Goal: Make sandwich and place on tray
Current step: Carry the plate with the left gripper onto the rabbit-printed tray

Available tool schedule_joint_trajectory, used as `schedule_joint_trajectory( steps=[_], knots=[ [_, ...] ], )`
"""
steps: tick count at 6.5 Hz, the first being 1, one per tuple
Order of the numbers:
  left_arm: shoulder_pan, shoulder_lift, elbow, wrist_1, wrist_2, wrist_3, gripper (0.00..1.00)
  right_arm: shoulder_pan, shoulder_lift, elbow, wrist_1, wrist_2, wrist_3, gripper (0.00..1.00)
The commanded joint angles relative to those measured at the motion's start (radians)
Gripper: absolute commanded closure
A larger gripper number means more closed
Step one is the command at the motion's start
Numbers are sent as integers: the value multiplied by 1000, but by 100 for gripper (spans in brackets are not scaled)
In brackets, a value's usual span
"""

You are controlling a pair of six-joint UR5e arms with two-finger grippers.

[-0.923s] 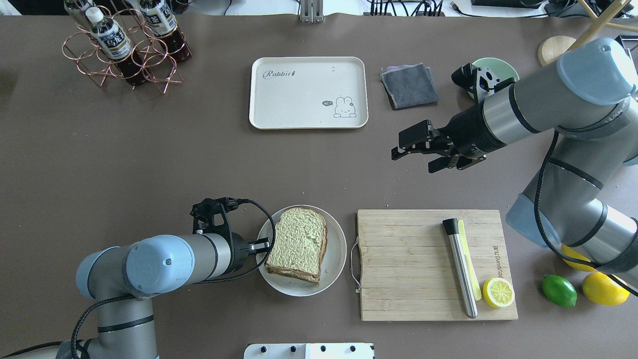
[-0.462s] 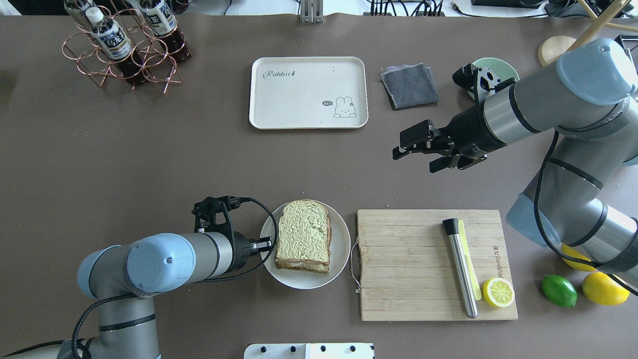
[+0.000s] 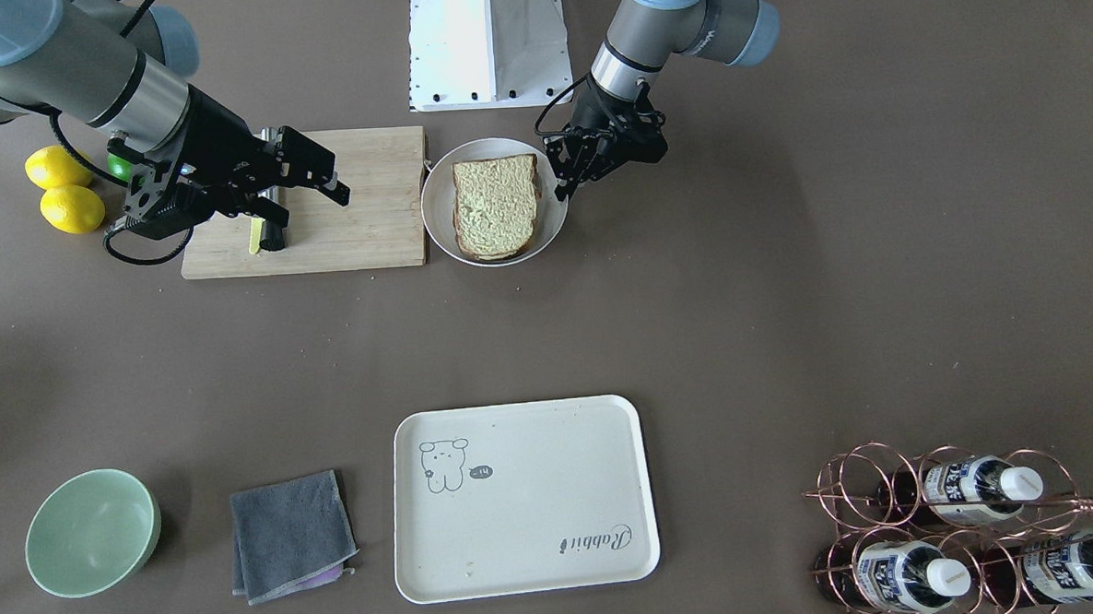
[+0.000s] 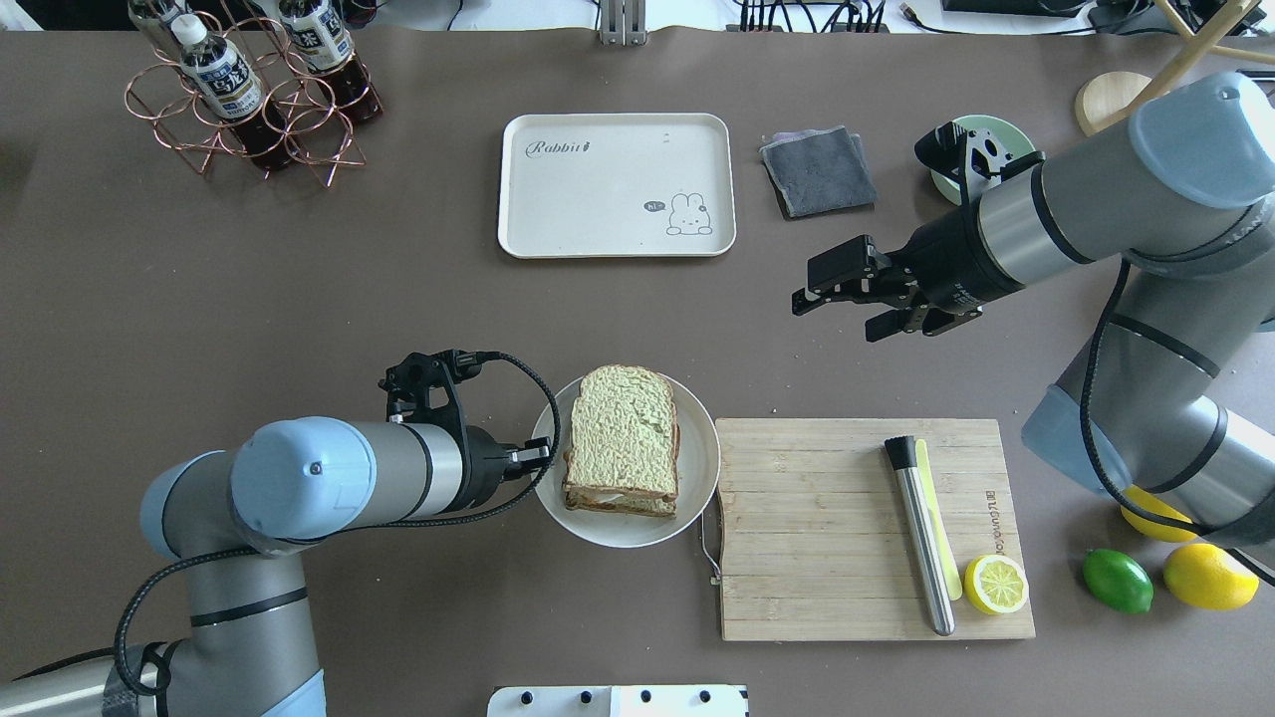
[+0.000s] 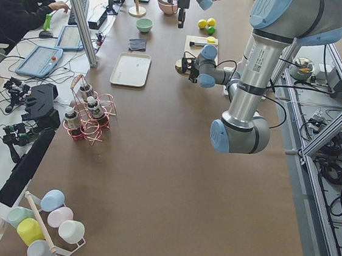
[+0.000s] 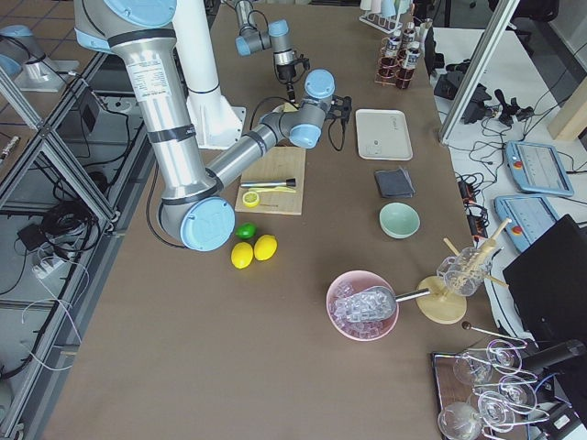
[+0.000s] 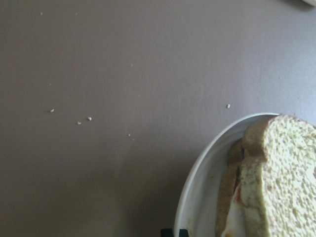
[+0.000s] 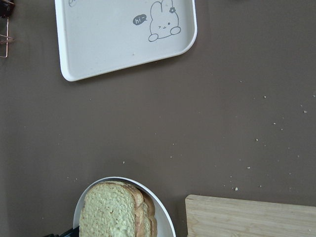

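Nearest the robot, the sandwich [image 4: 623,433] lies flat on a round white plate [image 4: 618,528] that is held up off the table just beside the wooden cutting board [image 4: 817,528]. Its two slices are stacked almost squarely, with a sliver of white filling showing at the near edge. The left gripper [image 4: 538,456] comes in low from the side and pinches the plate's thin rim, which looks like a way to shift the whole meal without squeezing the bread. The bread's face is pale green-beige and crinkled and its crust brown, so it would likely dent under direct pressure, while the plate is smooth and hard and apt to slide on the matte brown table [image 4: 349,299]. Farther out, the right gripper [image 4: 835,314] hovers with its fingers spread and nothing between them, probably waiting its turn. Farthest off, well apart from the plate, sits the tray [image 4: 598,199], cream-white and rectangular, with rounded corners and a raised lip; the sandwich is not yet on it.
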Motion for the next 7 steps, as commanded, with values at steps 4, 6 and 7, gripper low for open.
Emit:
schedule_joint_trajectory(
  steps=[4,6,7],
  knots=[
    [-189,-120,131,26,-62,-120,100,37,-91,55,98,-94,16,0],
    [-220,-158,181,26,-62,-146,100,51,-93,59,98,-182,16,0],
    [-229,-198,229,24,-60,-186,100,51,-92,57,98,-197,16,0]
  ],
)
